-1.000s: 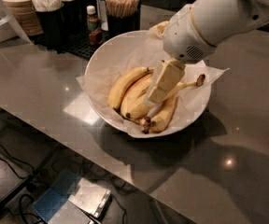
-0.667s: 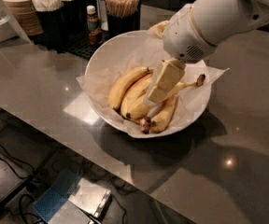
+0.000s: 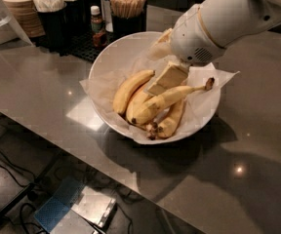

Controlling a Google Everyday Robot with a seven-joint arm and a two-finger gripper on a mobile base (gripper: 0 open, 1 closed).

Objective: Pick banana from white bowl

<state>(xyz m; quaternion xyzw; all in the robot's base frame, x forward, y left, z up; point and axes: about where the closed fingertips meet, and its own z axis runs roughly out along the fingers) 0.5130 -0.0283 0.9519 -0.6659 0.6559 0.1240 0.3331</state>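
The white bowl (image 3: pixel 112 57), lined with crinkled white paper, stands on the grey counter. Several yellow bananas lie in it. The banana (image 3: pixel 167 100) with the long thin stem and dark knob lies on top of the others, its stem pointing right towards the rim. My gripper (image 3: pixel 156 87) reaches down from the upper right into the bowl. Its tan tip rests right at the top side of this banana's middle, between it and a shorter banana (image 3: pixel 130 88) on the left. The white arm hides the bowl's far right part.
At the back stand black cups of wooden stirrers (image 3: pixel 127 4), a small sauce bottle (image 3: pixel 97 24) and stacked white lids (image 3: pixel 19 4). The counter's front edge runs diagonally below the bowl, with cables and a device (image 3: pixel 77 209) on the floor beneath.
The gripper's tip has shifted slightly up and left, and more of the long-stemmed banana now shows in front of it. The bowl has not moved.
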